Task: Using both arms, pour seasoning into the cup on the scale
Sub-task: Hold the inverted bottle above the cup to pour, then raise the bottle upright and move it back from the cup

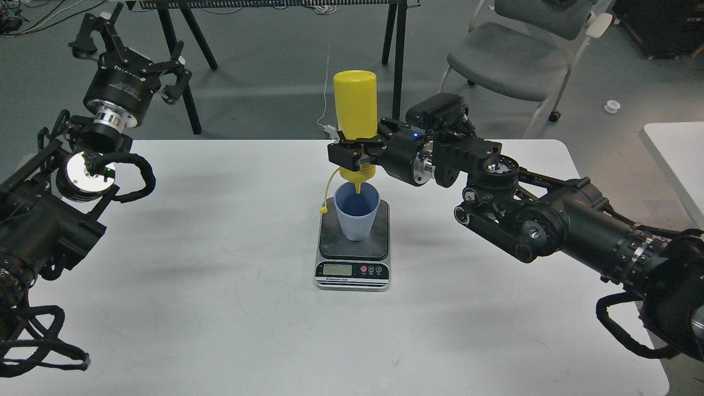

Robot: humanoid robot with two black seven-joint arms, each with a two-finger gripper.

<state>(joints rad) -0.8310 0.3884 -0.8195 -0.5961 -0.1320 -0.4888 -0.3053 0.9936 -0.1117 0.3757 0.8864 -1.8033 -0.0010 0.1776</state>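
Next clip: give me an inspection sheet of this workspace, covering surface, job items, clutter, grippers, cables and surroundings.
Surface: white table, faint scuffs.
Job's things: seasoning bottle inverted, nozzle pointing into the blue cup; cup upright on the scale; cap strap dangling left of the cup.
Clutter: nothing seen.
Grippers: right gripper shut on the bottle; left gripper open, raised off the table's far left corner, holding nothing.
Cables: black looms on both arms; white cord behind the bottle.
Surroundings: grey chair, black stand legs, second white table at right.

Grey chair [509,52] on grey floor [264,77]
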